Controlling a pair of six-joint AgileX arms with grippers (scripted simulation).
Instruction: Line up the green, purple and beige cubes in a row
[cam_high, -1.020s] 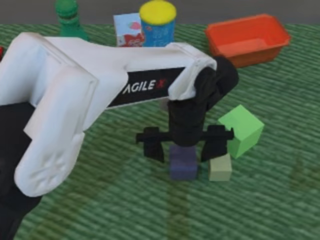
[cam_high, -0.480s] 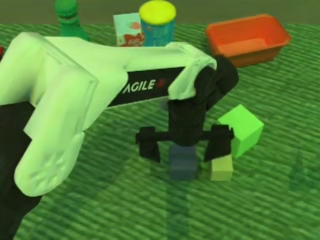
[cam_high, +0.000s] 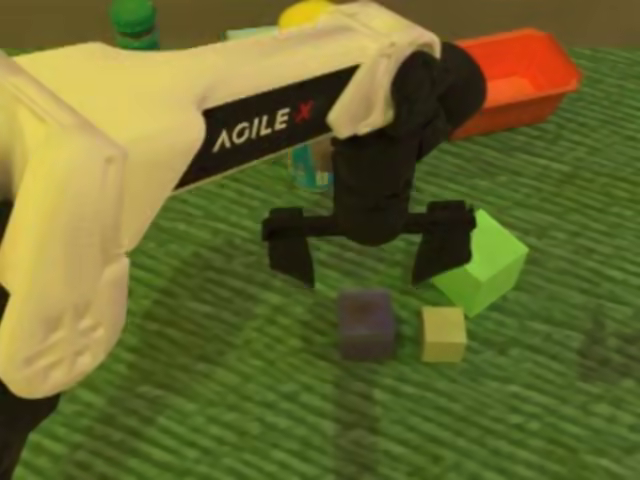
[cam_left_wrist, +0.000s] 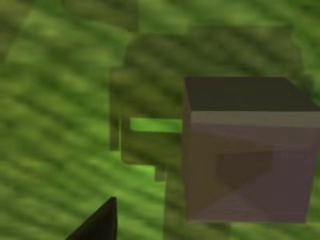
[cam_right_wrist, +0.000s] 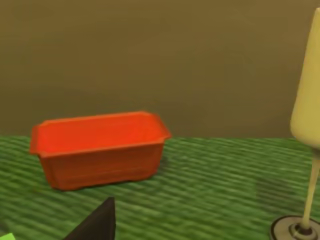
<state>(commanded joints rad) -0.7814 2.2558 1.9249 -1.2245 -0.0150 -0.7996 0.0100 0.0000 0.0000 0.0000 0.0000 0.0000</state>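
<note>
The purple cube (cam_high: 366, 322) sits on the green mat with the small beige cube (cam_high: 442, 334) close on its right, a narrow gap between them. The large lime green cube (cam_high: 485, 265) stands just behind and right of the beige one. My left gripper (cam_high: 362, 272) hangs open above the purple cube, fingers spread wide and holding nothing. The left wrist view looks down on the purple cube (cam_left_wrist: 247, 160), with one dark fingertip (cam_left_wrist: 102, 225) clear of it. My right arm is outside the top view; its wrist view shows one fingertip (cam_right_wrist: 100, 220) over the mat.
An orange-red tub (cam_high: 520, 75) stands at the back right, also seen from the right wrist as the tub (cam_right_wrist: 97, 147). A green bottle (cam_high: 134, 22) and a yellow-lidded can (cam_high: 305, 12) stand at the back, partly hidden by my left arm.
My left gripper has let go of the purple cube and risen straight up, fingers spread wider. The purple cube stays on the mat beside the beige cube.
</note>
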